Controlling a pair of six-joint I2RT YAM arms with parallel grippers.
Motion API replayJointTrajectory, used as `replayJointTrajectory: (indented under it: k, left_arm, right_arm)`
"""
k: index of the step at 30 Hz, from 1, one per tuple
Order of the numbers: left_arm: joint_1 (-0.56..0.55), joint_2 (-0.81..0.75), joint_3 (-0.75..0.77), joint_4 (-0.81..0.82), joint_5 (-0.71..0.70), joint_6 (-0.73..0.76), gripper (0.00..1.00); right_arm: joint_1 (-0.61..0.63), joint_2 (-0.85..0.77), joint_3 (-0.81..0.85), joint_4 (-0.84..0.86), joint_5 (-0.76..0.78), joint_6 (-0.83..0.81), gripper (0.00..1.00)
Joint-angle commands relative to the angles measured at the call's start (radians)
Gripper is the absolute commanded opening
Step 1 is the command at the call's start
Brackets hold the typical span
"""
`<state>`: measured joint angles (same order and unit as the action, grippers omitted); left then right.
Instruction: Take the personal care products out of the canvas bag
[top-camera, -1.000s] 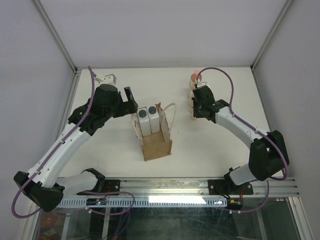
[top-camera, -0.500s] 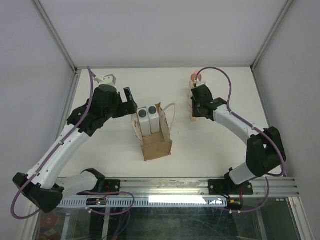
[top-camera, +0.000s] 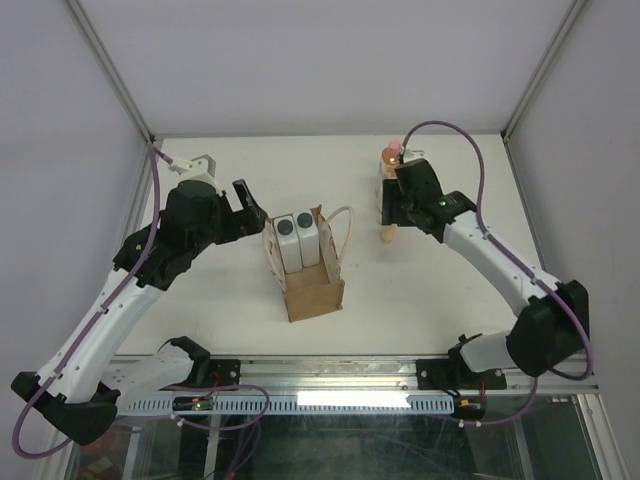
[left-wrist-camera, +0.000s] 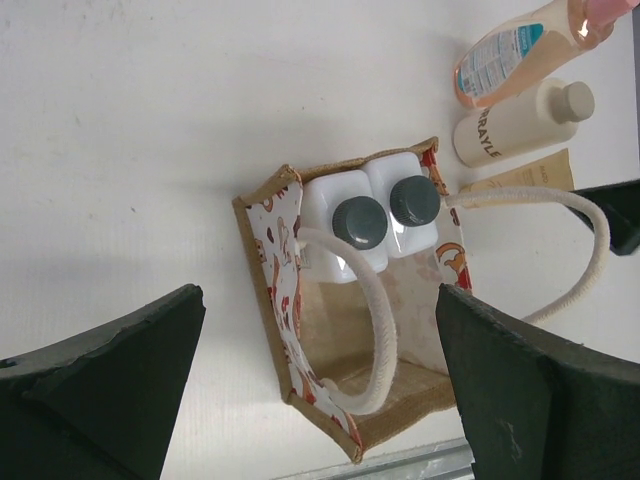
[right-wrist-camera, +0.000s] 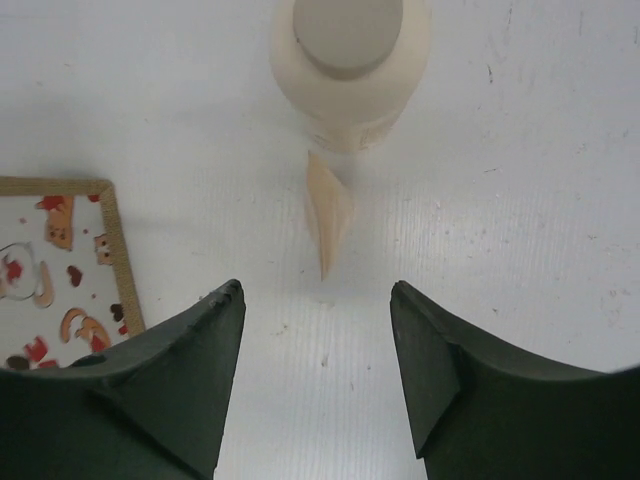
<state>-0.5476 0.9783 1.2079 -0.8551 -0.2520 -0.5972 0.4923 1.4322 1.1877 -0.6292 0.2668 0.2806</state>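
The canvas bag (top-camera: 314, 293) stands mid-table with two white bottles (top-camera: 294, 240) upright in its far end, dark grey caps (left-wrist-camera: 360, 222) up. My left gripper (top-camera: 247, 203) hovers open just left of the bag and holds nothing; in its wrist view its fingers frame the bag's patterned wall (left-wrist-camera: 280, 290). The orange bottle with a pink cap (top-camera: 390, 153) and the cream bottle (right-wrist-camera: 349, 62) stand on the table to the right. My right gripper (right-wrist-camera: 316, 292) is open just short of the cream bottle, nothing between its fingers.
A thin tan packet stands beside the cream bottle. The bag's white loop handles (left-wrist-camera: 378, 320) arch over its mouth and out to the right. Enclosure walls and posts (top-camera: 120, 90) ring the table.
The right gripper has opened beside the cream bottle, drawing back from it. The left arm has shifted a little left, away from the bag.
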Motion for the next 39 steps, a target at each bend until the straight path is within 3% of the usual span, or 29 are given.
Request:
replayJointTrajectory:
  k: [1, 8, 14, 19, 26, 35, 39]
  left_arm:
    - [0.013, -0.031, -0.036, -0.004, 0.041, -0.055, 0.99]
    - [0.013, -0.056, -0.102, 0.006, 0.094, -0.123, 0.99]
    - [0.013, -0.095, -0.151, 0.009, 0.095, -0.176, 0.99]
    - [0.013, -0.095, -0.133, 0.011, 0.085, -0.168, 0.99]
    - [0.013, -0.106, -0.086, -0.017, 0.025, -0.134, 0.99]
    - [0.014, -0.069, -0.006, -0.048, -0.046, -0.047, 0.99]
    - [0.014, -0.042, 0.015, -0.047, -0.064, -0.027, 0.99]
  right_arm:
    - [-0.003, -0.227, -0.045, -0.035, -0.07, 0.028, 0.63]
    - [-0.002, -0.444, -0.144, -0.036, -0.307, 0.06, 0.65]
    - [0.042, -0.403, -0.007, 0.013, -0.518, 0.085, 0.68]
    - [0.229, -0.268, 0.177, 0.015, -0.444, 0.038, 0.71]
    - [0.387, -0.033, 0.365, -0.037, -0.325, -0.006, 0.71]
    - [0.417, 0.252, 0.581, -0.189, -0.127, -0.061, 0.7]
    - [0.413, 0.333, 0.636, -0.227, -0.064, -0.053, 0.61]
